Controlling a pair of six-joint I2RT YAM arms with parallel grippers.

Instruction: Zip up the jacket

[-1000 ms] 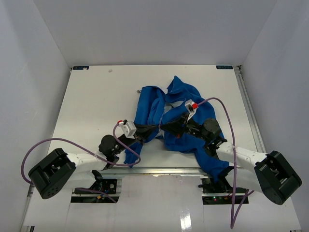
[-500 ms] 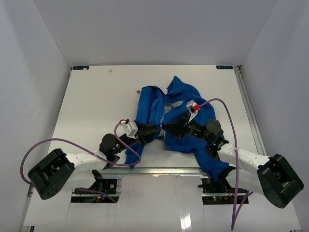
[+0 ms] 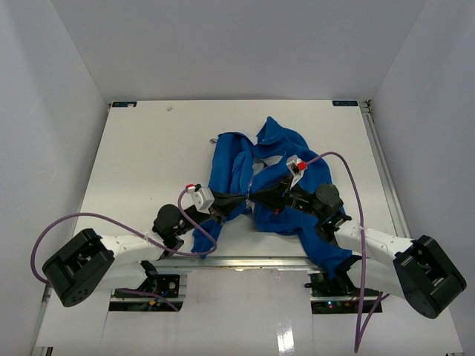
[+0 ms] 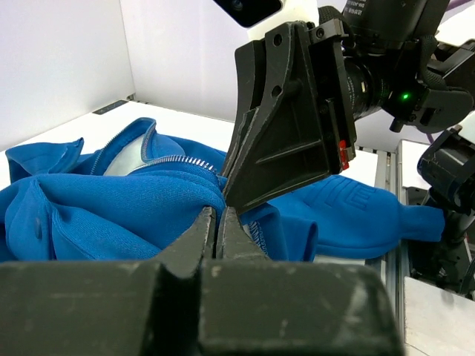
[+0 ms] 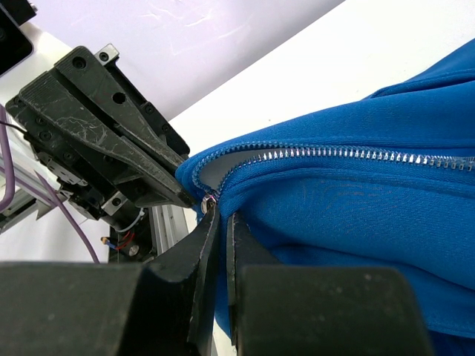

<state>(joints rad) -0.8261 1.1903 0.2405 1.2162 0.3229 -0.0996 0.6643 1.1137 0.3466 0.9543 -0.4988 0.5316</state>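
White table (image 3: 148, 148), jacket (image 3: 276, 144) bunched centre-right. Right pincer (image 5: 221, 221) clenched on hem by zip (image 5: 334, 154) base; left pincer (image 4: 217, 228) shut, grip unclear. Soft, floppy fabric: prob. needs hem taut, hold at zip end.

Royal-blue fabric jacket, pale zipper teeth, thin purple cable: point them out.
royal-blue fabric jacket (image 3: 291, 145): top view, upper fold.
pale zipper teeth (image 5: 356, 153): right wrist view, mid-row.
thin purple cable (image 3: 82, 215): top view, left loop.
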